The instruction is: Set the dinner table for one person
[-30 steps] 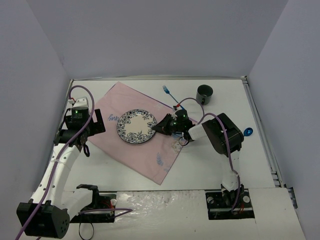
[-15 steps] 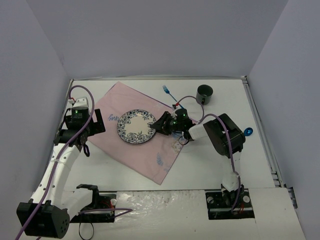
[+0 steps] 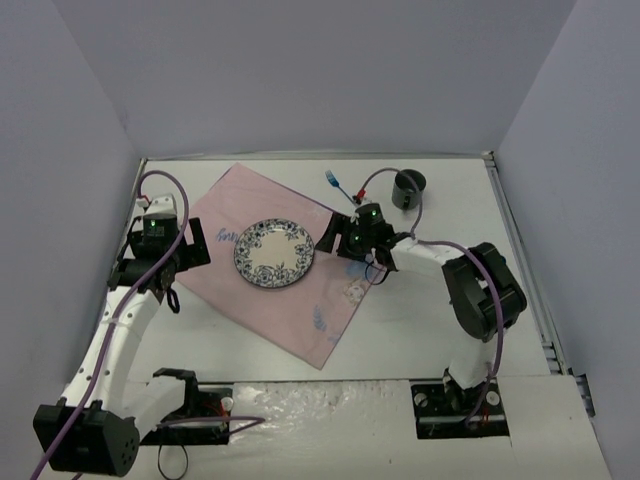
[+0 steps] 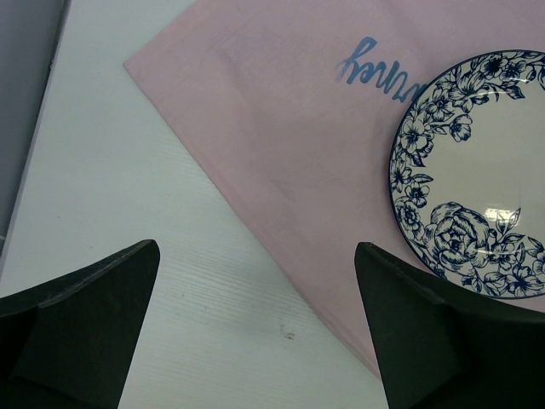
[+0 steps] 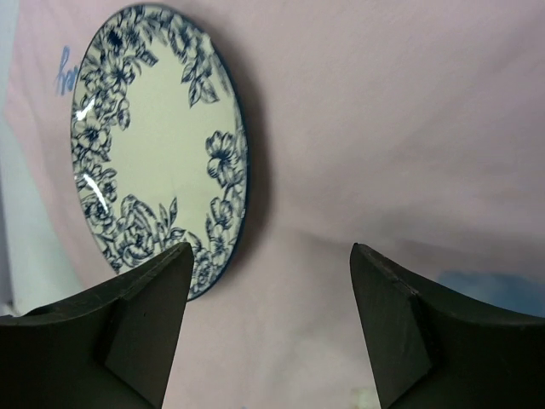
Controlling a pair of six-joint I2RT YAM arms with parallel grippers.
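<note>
Nearest us, both arm bases sit bolted to the front edge of the white surface (image 3: 400, 330), the big matte tabletop that fills the floor of this walled booth and carries everything here.

Up the left side, the left gripper (image 4: 257, 249) hovers over the spot where bare tabletop meets the pink cloth (image 3: 300, 310). Its fingers are spread wide with nothing between them, and the wrist camera looks down at a slant on the cloth's edge and the blue stitched lettering.

The cloth lies at an angle across the middle, one corner pointing toward the bases. On it sits the blue floral plate (image 3: 273, 252), flat and a little left of centre.

Now the right arm: it reaches in low from the right, and the right gripper (image 3: 335, 242) is just beside the plate's right rim. Its jaws are parted, with only pink cloth showing between them. It holds nothing.

Farther back, a small blue fork (image 3: 335, 183) lies on the bare tabletop just past the cloth's far edge. To its right stands a dark cup (image 3: 408, 187), upright, near the back wall.
</note>
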